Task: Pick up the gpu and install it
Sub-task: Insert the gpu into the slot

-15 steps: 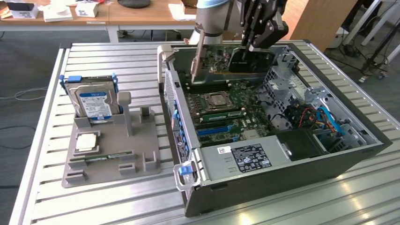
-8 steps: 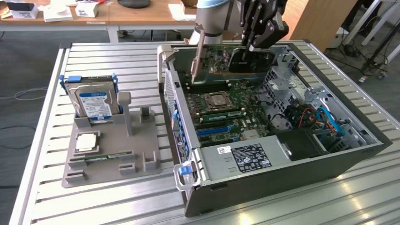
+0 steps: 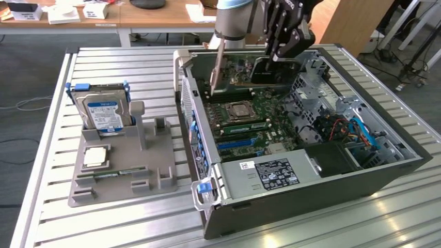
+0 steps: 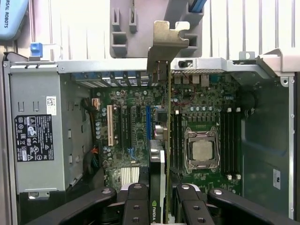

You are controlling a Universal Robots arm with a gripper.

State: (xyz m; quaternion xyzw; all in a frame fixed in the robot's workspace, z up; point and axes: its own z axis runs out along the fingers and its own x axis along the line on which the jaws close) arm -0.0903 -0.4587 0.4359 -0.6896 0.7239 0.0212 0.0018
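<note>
The gpu (image 3: 265, 72) hangs edge-down over the open computer case (image 3: 310, 199), pinched by the pincer (image 4: 161, 193).

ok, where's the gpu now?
The gpu is in the gripper, hanging upright over the motherboard inside the open case, toward its far end in the exterior view, beyond the CPU socket.

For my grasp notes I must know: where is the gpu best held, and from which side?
Grip the gpu by its upper long edge, coming from above, a finger on each flat face. It hangs on edge over the motherboard, metal bracket at one end, so the lower edge must stay free. The gripper holds it this way.
</note>
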